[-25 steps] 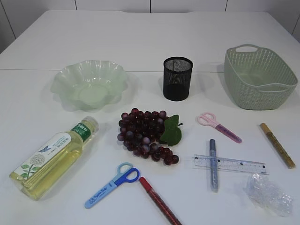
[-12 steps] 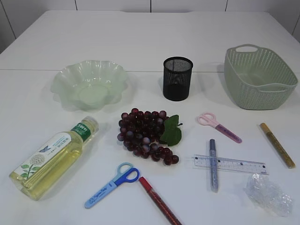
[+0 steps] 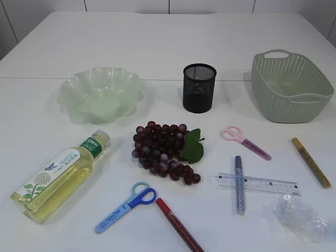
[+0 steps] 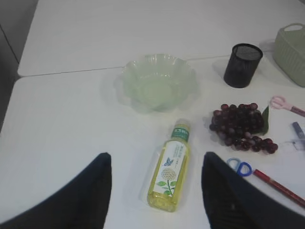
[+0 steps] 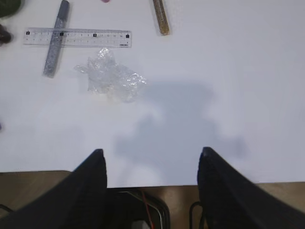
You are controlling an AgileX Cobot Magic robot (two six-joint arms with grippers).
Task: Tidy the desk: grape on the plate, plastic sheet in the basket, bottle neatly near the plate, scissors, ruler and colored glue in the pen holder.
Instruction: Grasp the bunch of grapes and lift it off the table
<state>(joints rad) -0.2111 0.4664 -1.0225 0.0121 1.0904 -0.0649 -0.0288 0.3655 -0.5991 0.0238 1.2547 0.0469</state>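
1. Nothing sorted yet: both claws hover spread apart and empty.
2. Left gripper (image 4: 155, 191): tea bottle (image 4: 170, 168) lies directly ahead between its jaws, long axis running away, cap toward the plate (image 4: 157, 86).
3. Right gripper (image 5: 151, 186): crumpled plastic sheet (image 5: 113, 79) ahead, slightly left (nearer this arm).

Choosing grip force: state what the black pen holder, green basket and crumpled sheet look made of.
Black cylindrical pen holder: likely metal mesh, matte, see-through weave. Pale green basket: moulded plastic, woven pattern, handle cutouts. Crumpled clear sheet: thin glossy plastic film, glinting creases.
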